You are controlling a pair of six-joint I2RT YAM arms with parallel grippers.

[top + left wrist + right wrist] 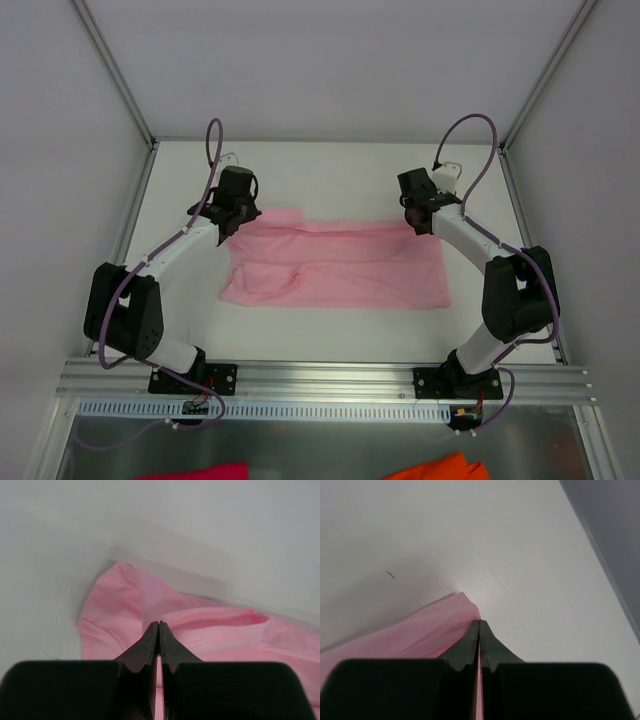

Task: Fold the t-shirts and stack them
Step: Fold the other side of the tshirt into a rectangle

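Note:
The light pink t-shirt (340, 265) lies spread across the middle of the white table, folded lengthwise, with a sleeve at its left end. My left gripper (240, 216) is shut on the shirt's far left corner; in the left wrist view pink cloth (210, 630) shows between and around the closed fingertips (159, 625). My right gripper (418, 224) is shut on the shirt's far right corner; in the right wrist view the pink edge (430, 627) runs into the closed tips (479, 623). The neck label is hidden.
A magenta cloth scrap (195, 472) and an orange cloth scrap (440, 468) lie below the front rail (320, 380). White walls with metal frame posts enclose the table on the left, back and right (520, 190).

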